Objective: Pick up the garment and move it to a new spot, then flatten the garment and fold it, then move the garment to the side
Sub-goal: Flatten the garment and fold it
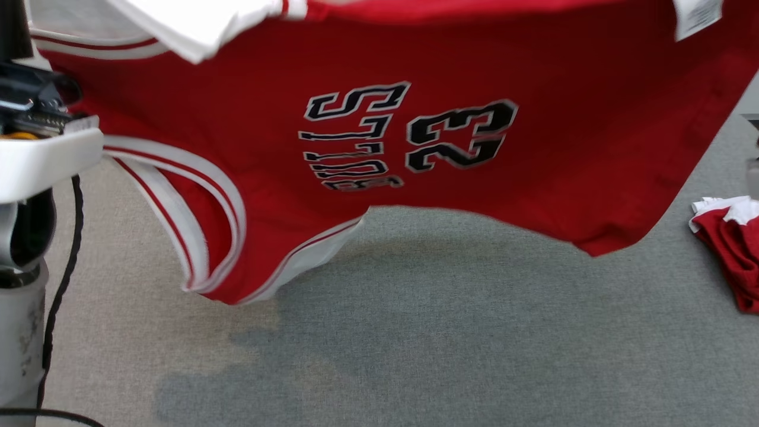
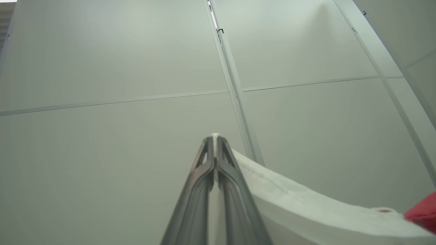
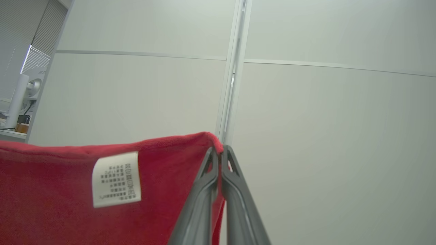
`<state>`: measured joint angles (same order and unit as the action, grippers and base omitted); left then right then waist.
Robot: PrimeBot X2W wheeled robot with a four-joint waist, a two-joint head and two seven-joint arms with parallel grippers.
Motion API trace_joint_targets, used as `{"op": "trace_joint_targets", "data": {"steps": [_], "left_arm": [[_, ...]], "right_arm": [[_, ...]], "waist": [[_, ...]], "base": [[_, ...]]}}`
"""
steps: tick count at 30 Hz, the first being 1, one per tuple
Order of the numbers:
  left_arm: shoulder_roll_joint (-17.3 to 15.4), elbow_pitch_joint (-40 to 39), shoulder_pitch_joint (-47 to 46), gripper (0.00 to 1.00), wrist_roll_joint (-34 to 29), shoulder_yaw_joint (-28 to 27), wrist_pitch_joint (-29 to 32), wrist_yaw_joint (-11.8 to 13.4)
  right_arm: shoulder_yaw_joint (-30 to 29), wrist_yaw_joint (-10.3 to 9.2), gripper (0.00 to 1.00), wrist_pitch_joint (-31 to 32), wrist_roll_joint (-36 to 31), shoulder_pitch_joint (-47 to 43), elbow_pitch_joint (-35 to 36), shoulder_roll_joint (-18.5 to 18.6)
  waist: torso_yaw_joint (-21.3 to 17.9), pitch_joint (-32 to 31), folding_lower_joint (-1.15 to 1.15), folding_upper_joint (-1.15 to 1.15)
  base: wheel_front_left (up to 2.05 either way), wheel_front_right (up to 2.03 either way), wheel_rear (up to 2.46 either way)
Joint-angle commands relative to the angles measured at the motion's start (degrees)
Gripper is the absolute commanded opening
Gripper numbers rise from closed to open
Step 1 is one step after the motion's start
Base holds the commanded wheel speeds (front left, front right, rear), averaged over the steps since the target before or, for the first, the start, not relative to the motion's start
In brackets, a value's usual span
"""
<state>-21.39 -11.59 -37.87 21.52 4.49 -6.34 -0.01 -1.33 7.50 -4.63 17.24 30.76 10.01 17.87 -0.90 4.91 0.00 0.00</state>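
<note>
A red jersey point(image 1: 504, 71) with white trim and a black number 23 hangs spread in the air above the grey table point(image 1: 450, 332), stretched across the head view. My left gripper point(image 2: 215, 137) is shut on a white trimmed edge of the jersey point(image 2: 306, 207), which trails away to its right. My right gripper point(image 3: 219, 149) is shut on a red corner of the jersey point(image 3: 51, 190), near a white care label point(image 3: 117, 179). Both grippers point up toward a pale panelled wall.
A second red and white garment point(image 1: 732, 249) lies crumpled at the table's right edge. My pale left arm point(image 1: 41, 160) and a black cable point(image 1: 62, 279) stand at the left of the head view. The jersey's shadow falls on the table below it.
</note>
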Motion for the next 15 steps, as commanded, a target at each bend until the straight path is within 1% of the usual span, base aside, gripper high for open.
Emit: {"op": "trace_joint_targets", "data": {"steps": [1,7,11,15], "left_arm": [[-0.4,0.1,-1.1,0.0,0.0,-0.1,0.3,-0.1],[0.1,1.1,-3.7,0.0,0.7,1.1,1.2,-0.6],[0.4,2.7,-5.7,0.0,0.9,1.8,0.9,-1.2],[0.6,5.9,-10.4,0.0,0.8,3.1,0.3,-2.5]], "right_arm": [[-0.3,-0.01,0.0,0.1,0.4,0.7,-0.5,0.1],[-0.6,-0.01,0.0,1.0,1.6,2.4,-2.0,0.9],[0.7,0.0,0.0,0.8,3.0,4.2,-3.8,1.3],[2.1,-0.01,0.0,-0.2,4.7,8.4,-6.5,2.0]], "waist": [[-0.4,-0.5,0.0,0.0],[-0.8,-0.4,0.0,0.0],[-1.1,1.3,0.0,0.0],[-1.5,4.3,0.0,0.0]], "base": [[0.0,0.0,0.0],[0.0,0.0,0.0],[0.0,0.0,0.0],[0.0,0.0,0.0]]}}
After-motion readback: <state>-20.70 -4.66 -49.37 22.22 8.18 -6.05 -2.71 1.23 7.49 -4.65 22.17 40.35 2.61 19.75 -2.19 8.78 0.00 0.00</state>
